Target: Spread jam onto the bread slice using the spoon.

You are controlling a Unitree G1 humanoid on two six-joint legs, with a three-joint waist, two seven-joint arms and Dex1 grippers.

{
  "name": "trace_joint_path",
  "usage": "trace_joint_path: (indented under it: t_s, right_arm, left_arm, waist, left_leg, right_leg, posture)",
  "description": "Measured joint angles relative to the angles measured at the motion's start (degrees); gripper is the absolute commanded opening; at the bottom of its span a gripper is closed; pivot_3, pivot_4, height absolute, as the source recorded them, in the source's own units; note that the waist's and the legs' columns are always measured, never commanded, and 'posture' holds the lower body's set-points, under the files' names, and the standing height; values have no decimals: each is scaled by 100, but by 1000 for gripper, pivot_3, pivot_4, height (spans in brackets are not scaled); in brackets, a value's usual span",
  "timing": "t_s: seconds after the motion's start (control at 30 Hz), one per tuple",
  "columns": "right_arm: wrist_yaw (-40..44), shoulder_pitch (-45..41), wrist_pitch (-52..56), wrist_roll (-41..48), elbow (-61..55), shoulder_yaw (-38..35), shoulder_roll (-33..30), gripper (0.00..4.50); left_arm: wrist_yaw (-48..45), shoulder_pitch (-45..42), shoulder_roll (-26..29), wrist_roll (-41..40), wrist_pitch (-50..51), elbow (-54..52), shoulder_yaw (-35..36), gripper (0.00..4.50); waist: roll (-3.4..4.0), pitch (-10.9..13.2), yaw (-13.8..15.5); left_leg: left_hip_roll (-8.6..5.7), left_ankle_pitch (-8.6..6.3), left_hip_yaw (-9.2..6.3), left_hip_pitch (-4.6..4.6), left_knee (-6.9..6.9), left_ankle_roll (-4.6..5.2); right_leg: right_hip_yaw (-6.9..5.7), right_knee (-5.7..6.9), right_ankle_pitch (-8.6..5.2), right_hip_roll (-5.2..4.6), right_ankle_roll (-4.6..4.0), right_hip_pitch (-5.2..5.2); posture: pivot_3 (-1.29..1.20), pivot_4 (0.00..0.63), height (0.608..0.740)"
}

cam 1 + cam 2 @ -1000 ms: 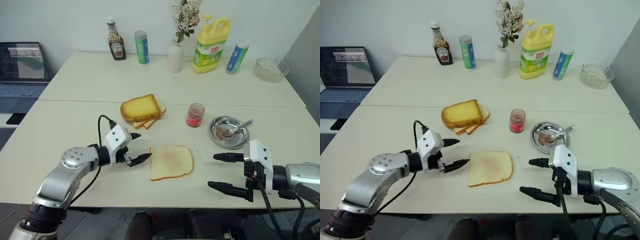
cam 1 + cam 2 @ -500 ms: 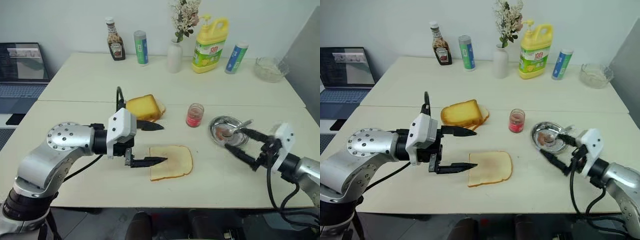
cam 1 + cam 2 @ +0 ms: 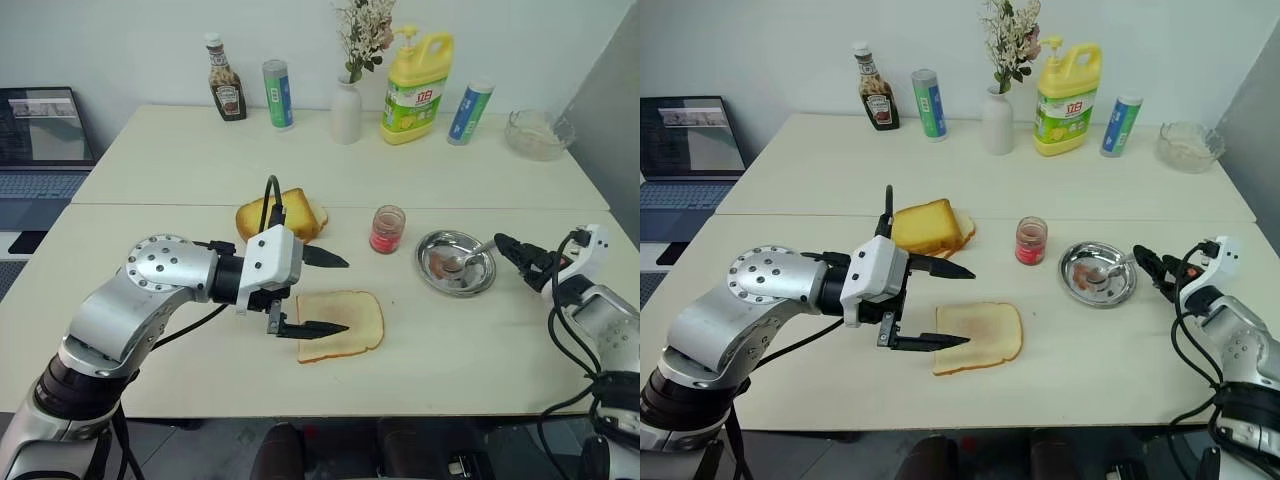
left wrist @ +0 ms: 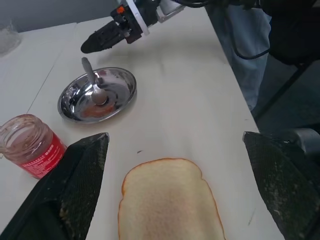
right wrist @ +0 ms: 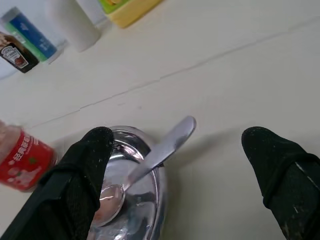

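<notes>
Between our right gripper's (image 5: 175,180) wide-open jaws lies the spoon (image 5: 150,162), handle propped on the dish (image 3: 457,263) rim, so we should close squarely on that handle, while our left gripper (image 3: 335,295), also wide, hovers over the bread (image 3: 342,322) near the jam (image 3: 387,229).

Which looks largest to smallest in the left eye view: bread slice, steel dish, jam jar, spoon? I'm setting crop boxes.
1. bread slice
2. steel dish, close to the bread; the bread lies nearer the camera, so this order is unsure
3. spoon
4. jam jar, close to the spoon in extent
</notes>
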Motion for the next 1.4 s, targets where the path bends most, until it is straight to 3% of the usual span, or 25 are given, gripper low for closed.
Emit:
trace_joint_path:
  t_s: [0.43, 0.53, 0.87, 0.9, 1.17, 1.4]
  right_arm:
    - [545, -1080, -121, -106, 1596, 75, 125, 4500]
    - [630, -1178, -150, -179, 1707, 115, 129, 3931]
    - [896, -899, 149, -118, 1383, 10, 73, 218]
    - [1008, -876, 209, 60, 1200, -69, 72, 59]
    - [763, -450, 601, 247, 142, -220, -22, 59]
    - [230, -283, 622, 302, -1599, -192, 109, 59]
  left_arm:
    - [21, 113, -27, 79, -39, -7, -4, 4476]
    - [28, 112, -27, 82, -36, -7, -4, 4500]
    - [141, 107, -36, 127, -26, -5, -4, 4500]
    - [147, 107, -40, 156, -26, 2, -4, 4500]
    - [329, 169, -138, 246, 1, 80, 7, 4500]
    - [993, 383, -304, 396, 110, 525, 288, 4500]
  waist:
    - [6, 4, -4]
    - [7, 4, -3]
    - [7, 4, -1]
    - [10, 3, -1]
    - [13, 2, 2]
    - [32, 13, -10]
  left_leg:
    - [0, 0, 5, 2, 1, 0]
    - [0, 0, 5, 2, 1, 0]
    - [0, 0, 5, 2, 1, 0]
    - [0, 0, 8, 5, 2, 0]
    - [0, 0, 2, 6, 1, 0]
    - [2, 0, -2, 1, 1, 0]
  right_leg:
    - [3, 1, 0, 0, 0, -1]
    - [2, 1, 0, 0, 0, -1]
    - [3, 2, 0, 0, 0, -1]
    - [5, 3, 0, 0, 1, 0]
    - [2, 4, 0, 0, 2, 4]
    - [1, 7, -1, 1, 4, -3]
  posture:
    - [0, 150, 740]
    - [0, 150, 740]
    - [0, 150, 740]
    - [0, 150, 740]
    - [0, 150, 740]
    - [0, 150, 740]
